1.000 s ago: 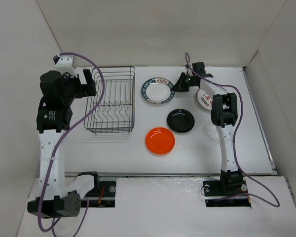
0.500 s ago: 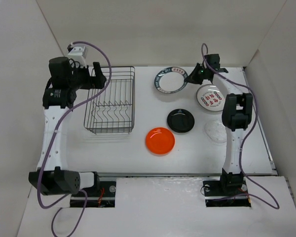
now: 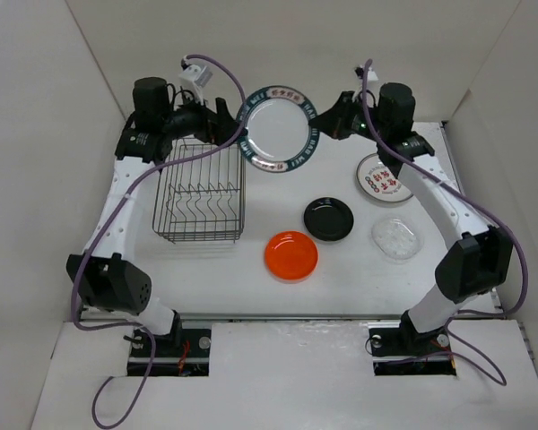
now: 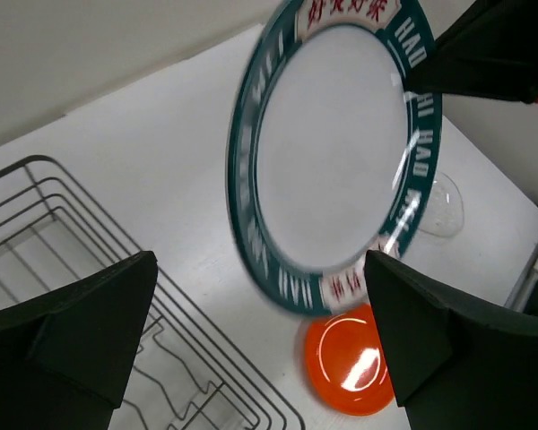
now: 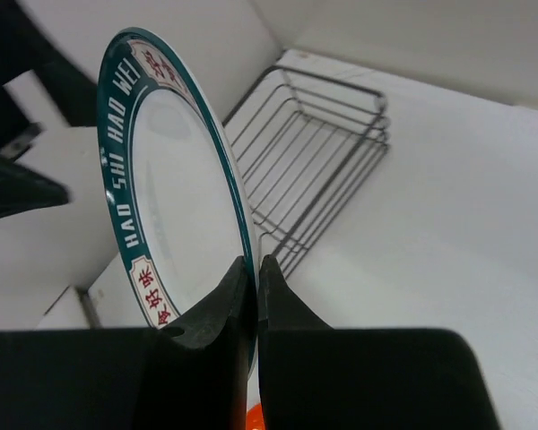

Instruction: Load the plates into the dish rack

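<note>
Right gripper is pinched tight on the right rim of the white plate with the dark patterned rim. In the right wrist view the two fingers are closed on the edge with the plate standing up between them. The plate is up in the air and tilted, face toward the top camera, just past the far right corner of the dish rack.

Left gripper sits right at the plate's opposite (left) rim with its jaws spread wide. From the left wrist camera the plate hangs between the two open fingers, but I can't tell whether either one actually touches it.

The other four plates lie flat on the table, right of the rack: orange plate nearest the rack, black plate just beyond it, clear plate further right, and the white plate with red marks under the right arm.
</note>
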Tool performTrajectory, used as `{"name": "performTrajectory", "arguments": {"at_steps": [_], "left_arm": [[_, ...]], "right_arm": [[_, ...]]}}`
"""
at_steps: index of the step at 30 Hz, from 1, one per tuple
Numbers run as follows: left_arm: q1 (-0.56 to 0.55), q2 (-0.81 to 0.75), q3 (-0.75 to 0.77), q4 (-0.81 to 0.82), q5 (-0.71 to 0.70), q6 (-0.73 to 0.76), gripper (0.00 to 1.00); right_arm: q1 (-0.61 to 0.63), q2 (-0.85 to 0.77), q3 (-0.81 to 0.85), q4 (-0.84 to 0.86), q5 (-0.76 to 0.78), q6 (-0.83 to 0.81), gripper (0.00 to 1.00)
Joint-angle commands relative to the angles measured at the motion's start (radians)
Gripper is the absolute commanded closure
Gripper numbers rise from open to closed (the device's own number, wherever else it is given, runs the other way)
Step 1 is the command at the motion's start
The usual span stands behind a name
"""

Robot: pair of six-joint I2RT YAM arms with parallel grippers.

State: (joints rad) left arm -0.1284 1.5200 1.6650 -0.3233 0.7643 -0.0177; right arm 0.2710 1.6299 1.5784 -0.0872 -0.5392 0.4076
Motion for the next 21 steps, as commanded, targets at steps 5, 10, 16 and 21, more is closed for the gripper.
{"name": "performTrajectory", "arguments": {"at_steps": [5, 10, 16, 21], "left_arm": [[-0.073, 0.049, 0.047, 0.076, 0.053, -0.034, 0.02], [-0.082, 0.058, 0.016, 0.087, 0.053, -0.034, 0.73], [-0.082, -0.026, -0.014, 0.066, 0.015, -0.025, 1.0], [-0.063, -0.186, -0.086, -0.008, -0.339, -0.005, 1.0]], "right_arm": [[0.077, -0.015, 0.0, 0.148, -0.097, -0.017, 1.0], [0.086, -0.005, 0.0, 0.159, -0.097, -0.004, 1.0], [0.096, 0.025, 0.02, 0.159, -0.085, 0.005, 0.5], [0.105, 0.045, 0.02, 0.089, 0.039, 0.005, 0.0]]}}
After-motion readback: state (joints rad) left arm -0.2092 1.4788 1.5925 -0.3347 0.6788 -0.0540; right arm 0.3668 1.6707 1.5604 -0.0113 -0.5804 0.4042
